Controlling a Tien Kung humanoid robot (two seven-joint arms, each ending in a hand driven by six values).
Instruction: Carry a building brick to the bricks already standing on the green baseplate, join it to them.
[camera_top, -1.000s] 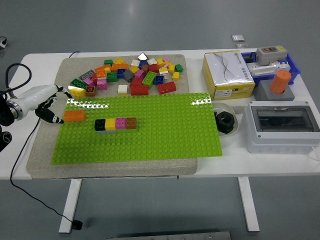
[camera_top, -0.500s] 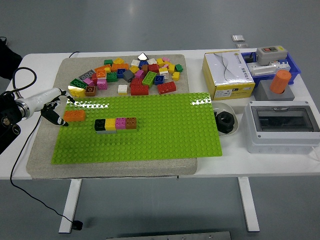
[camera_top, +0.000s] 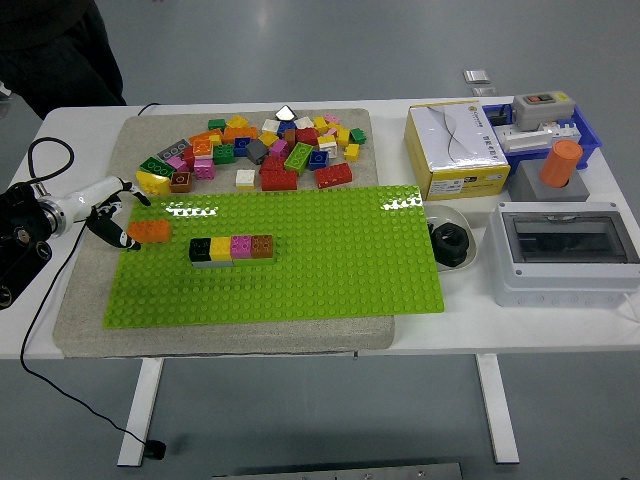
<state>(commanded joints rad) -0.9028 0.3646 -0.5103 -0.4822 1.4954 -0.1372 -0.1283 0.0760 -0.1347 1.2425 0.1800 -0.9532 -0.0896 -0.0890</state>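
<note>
Left hand (camera_top: 108, 215) with fingers around the orange brick (camera_top: 150, 231), at left edge of green baseplate (camera_top: 300, 280), row of bricks (camera_top: 232, 248) near it

The orange brick (camera_top: 149, 231) is a flat rectangular piece with studs on top. It lies level at the far left corner of the green baseplate (camera_top: 300, 270), just beside its left edge. The baseplate is a wide bright green studded sheet, lying flat on a grey mat.

The standing bricks (camera_top: 232, 248) form one short straight row running left to right: black, yellow, pink and brown, touching each other, upright on the left part of the baseplate. The orange brick is near this row, to its far left, with a small gap between them.
</note>
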